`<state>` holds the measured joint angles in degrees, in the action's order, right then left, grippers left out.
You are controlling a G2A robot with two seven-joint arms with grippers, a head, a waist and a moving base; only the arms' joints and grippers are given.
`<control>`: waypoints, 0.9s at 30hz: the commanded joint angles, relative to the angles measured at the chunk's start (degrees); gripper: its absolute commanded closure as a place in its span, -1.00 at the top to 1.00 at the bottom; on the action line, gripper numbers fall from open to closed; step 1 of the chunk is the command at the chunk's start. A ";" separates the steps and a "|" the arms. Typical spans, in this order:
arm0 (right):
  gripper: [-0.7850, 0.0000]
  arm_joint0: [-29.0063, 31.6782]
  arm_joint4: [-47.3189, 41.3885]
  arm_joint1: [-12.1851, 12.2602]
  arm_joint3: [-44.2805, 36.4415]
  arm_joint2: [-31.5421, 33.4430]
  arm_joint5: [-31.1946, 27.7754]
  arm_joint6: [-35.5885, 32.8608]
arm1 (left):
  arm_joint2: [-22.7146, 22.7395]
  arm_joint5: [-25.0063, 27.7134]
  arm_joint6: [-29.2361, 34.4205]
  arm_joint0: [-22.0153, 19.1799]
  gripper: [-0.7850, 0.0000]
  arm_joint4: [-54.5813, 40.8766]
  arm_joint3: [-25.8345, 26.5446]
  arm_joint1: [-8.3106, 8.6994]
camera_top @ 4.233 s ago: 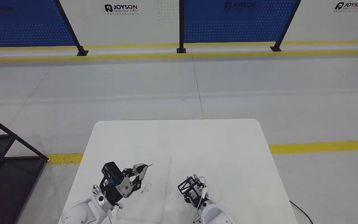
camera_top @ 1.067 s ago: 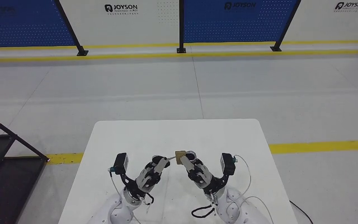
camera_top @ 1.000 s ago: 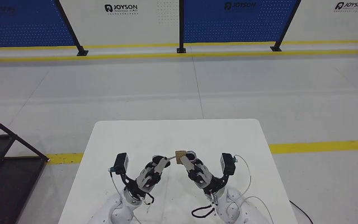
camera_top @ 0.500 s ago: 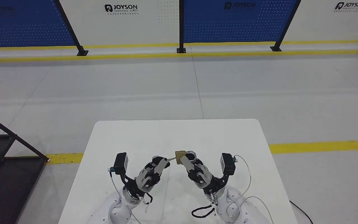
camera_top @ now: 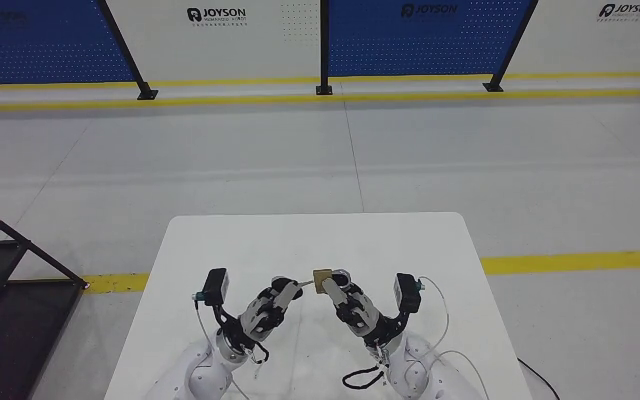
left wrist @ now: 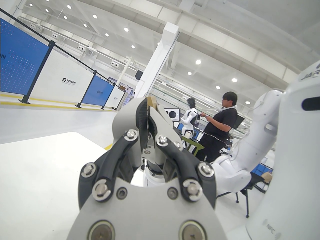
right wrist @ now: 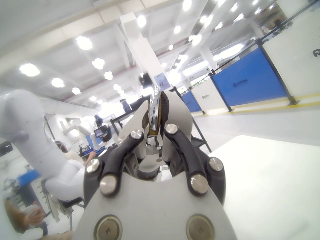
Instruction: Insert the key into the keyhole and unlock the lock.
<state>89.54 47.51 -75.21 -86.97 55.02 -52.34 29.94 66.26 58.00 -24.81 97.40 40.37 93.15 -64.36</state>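
Above the table (camera_top: 420, 250), key (camera_top: 304, 283) tight in left gripper (camera_top: 292, 288), lock (camera_top: 322, 277) tight in right gripper (camera_top: 334, 285)

Top camera looks down on the counter (camera_top: 400, 240); wrist cameras sit close behind left gripper (left wrist: 148, 108) and right gripper (right wrist: 157, 106), tilted upward, sharing that counter.

The floor (camera_top: 400, 150) is pale grey and smooth. Two yellow lines (camera_top: 250, 100) run across it at the foot of a barrier. A further yellow stripe (camera_top: 560, 263) passes beneath the white tabletop (camera_top: 400, 240). The barrier consists of blue panels (camera_top: 420, 35) and white panels (camera_top: 215, 40) set between black posts (camera_top: 322, 50) on flat feet. A black rack (camera_top: 30, 320) stands just left of the tabletop. Overhead, a white beamed ceiling (left wrist: 225, 13) carries round lamps (left wrist: 126, 29), all lit. A white square column (left wrist: 160, 56) rises to it.
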 commanded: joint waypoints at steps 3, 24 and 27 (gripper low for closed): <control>-1.00 0.00 0.00 0.00 0.00 0.00 0.00 0.00 | -0.54 0.00 0.74 -0.45 -1.00 -0.75 -0.04 0.45; -1.00 0.16 -0.99 0.01 -0.82 0.04 1.42 -1.65 | -1.23 0.00 1.22 -0.96 -1.00 -1.90 0.11 2.59; -1.00 0.34 -1.59 0.12 -1.24 0.42 1.39 -2.68 | -0.82 0.00 2.29 -0.74 -1.00 -2.20 0.30 3.25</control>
<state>89.82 46.07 -75.13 -88.11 55.30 -50.85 27.52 65.29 58.00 -22.93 96.58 38.30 93.35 -61.36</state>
